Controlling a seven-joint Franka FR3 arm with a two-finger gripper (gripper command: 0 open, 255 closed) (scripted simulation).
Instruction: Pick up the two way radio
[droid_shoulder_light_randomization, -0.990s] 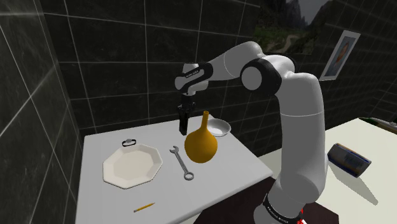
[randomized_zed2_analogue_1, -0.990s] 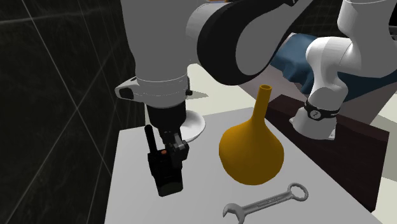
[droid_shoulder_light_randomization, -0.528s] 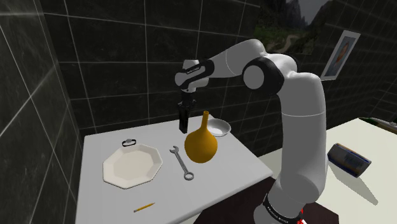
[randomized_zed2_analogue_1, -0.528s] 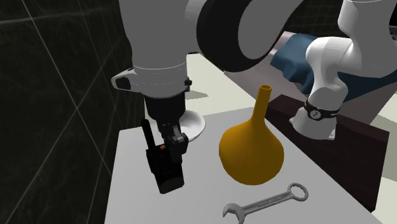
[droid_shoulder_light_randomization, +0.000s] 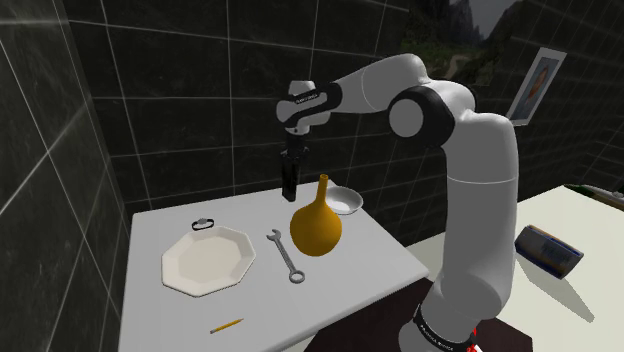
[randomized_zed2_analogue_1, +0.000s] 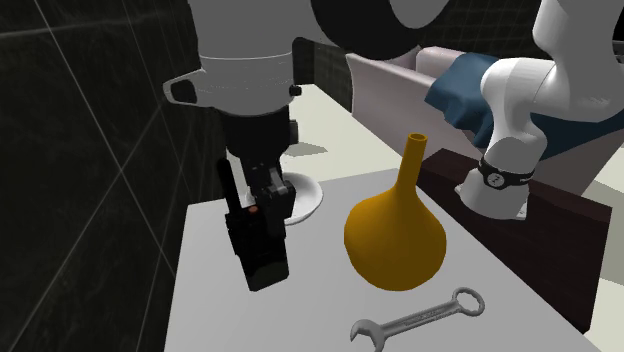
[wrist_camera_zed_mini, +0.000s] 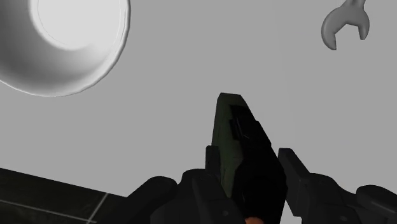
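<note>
Black and blocky, the two-way radio (randomized_zed2_analogue_1: 256, 255) hangs upright in the all-black gripper (randomized_zed2_analogue_1: 265, 200), whose two fingers are clamped on its upper body, one on each side. A stubby aerial rises beside the gripper, and a small orange-red spot shows on the radio's face.

In the second exterior view the radio's lower end appears clear of the pale, flat table (droid_shoulder_light_randomization: 360, 265), and in the wrist view the tabletop lies some way beyond it. Judged from that, the pick-up is all but done: the radio is gripped and seems lifted off the surface, above the table's far side. What may be left is only to raise it higher and hold it steady.

Just to the shoulder view's right of the hanging radio stands a smooth mustard-orange vase (droid_shoulder_light_randomization: 316, 225), round-bellied with a long thin neck. Behind the vase, near the far edge, sits a small glossy white bowl (droid_shoulder_light_randomization: 346, 201). A grey metal open-ended wrench (droid_shoulder_light_randomization: 286, 257) lies flat on the near side of the vase. Further to the shoulder view's left rests a white eight-sided plate (droid_shoulder_light_randomization: 208, 260), and a thin yellow pencil (droid_shoulder_light_randomization: 227, 326) lies near the front edge. Dark, glossy square tiles cover the wall (droid_shoulder_light_randomization: 180, 120) behind the table.
</note>
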